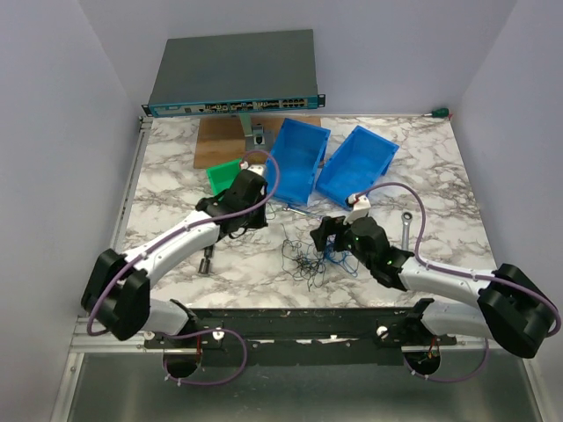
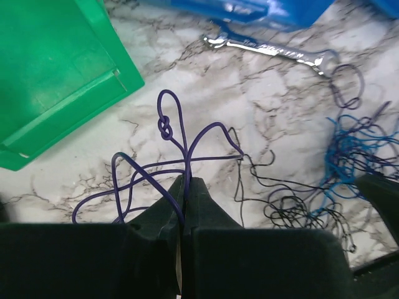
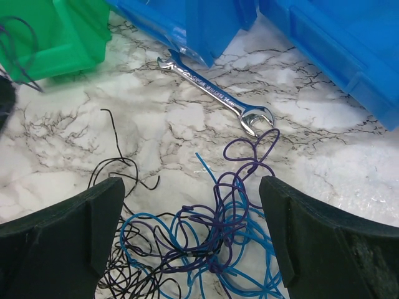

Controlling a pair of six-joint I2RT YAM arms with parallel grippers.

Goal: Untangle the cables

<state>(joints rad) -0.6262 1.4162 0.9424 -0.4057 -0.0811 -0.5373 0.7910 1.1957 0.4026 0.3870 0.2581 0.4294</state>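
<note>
Two grippers work at the cables (image 1: 306,258), a tangle of blue, purple and black strands lying on the marble table (image 1: 167,176) between the arms, in front of the blue bins (image 1: 299,163). The left gripper (image 2: 185,187) has its fingers pressed together, pinching a knotted purple wire (image 2: 167,124) beside the green bin (image 2: 50,75). The right gripper (image 3: 190,193) is spread wide, one finger on either side of the blue-and-purple clump, holding nothing, with the silver wrench (image 3: 215,93) just beyond.

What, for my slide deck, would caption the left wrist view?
Left gripper shut on a knotted purple wire; other cables tangled beside a silver wrench.
</note>
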